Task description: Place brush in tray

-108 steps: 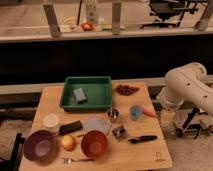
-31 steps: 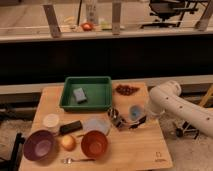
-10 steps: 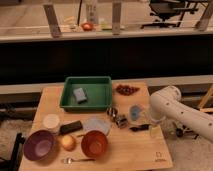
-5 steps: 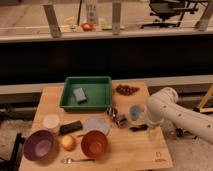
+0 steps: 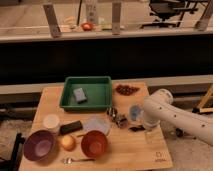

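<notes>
The dark green tray point(image 5: 67, 99) stands at the back middle of the wooden table, with a grey-blue sponge point(image 5: 79, 94) inside it. My white arm point(image 5: 159, 109) reaches in from the right and bends down over the table to the right of the tray. The gripper point(image 5: 135, 127) is low at the arm's end, close to the table top. A small dark shape shows there. It is the brush. The brush lies free on the table.
A blue cup point(image 5: 134, 111), small metal items point(image 5: 113, 111) and reddish snacks point(image 5: 127, 89) lie near the arm. A grey lid point(image 5: 96, 125), black block point(image 5: 71, 127), white cup point(image 5: 51, 121), purple bowl point(image 5: 39, 145), red bowl point(image 5: 94, 143), orange fruit point(image 5: 67, 143) and fork point(image 5: 77, 160) fill the front left.
The arm swung in from the right and came down over the spot where the brush lay at the front right. In the last second it edged slightly left.
</notes>
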Controlling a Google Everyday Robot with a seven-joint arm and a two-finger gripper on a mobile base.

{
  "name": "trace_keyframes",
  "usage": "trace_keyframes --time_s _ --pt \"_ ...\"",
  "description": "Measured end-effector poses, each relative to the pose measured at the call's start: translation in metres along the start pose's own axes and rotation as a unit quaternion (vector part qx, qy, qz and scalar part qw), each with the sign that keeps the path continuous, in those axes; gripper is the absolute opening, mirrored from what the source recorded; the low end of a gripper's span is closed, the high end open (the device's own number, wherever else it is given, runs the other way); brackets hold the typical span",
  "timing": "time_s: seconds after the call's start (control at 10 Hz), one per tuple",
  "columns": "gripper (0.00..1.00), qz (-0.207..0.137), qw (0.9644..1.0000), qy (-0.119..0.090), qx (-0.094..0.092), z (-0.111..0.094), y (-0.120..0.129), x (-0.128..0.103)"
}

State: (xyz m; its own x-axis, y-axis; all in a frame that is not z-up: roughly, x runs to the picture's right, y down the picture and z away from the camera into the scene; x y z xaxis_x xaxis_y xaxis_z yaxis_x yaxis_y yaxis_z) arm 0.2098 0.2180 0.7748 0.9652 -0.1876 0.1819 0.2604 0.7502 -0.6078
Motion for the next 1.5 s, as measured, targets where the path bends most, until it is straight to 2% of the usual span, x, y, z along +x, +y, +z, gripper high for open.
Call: trace_keyframes --time_s 0.3,0.9,1.0,1.2,1.4,1.5 --pt "0.8 -0.01 0.9998 -0.013 -0.01 0.017 -0.005 -0.016" --pt "0.8 0.011 0.9994 -0.027 -0.015 0.041 -0.016 -0.014" --pt "0.77 0.015 0.9993 -0.029 -0.016 0.044 -0.018 -0.015" --pt "0.55 0.02 0.9991 -0.034 -0.014 0.048 -0.021 -0.02" --pt "0.38 0.021 0.9989 -0.04 -0.016 0.052 -0.023 -0.023" --pt "0.25 0.023 0.9986 -0.043 -0.019 0.053 -0.024 -0.024"
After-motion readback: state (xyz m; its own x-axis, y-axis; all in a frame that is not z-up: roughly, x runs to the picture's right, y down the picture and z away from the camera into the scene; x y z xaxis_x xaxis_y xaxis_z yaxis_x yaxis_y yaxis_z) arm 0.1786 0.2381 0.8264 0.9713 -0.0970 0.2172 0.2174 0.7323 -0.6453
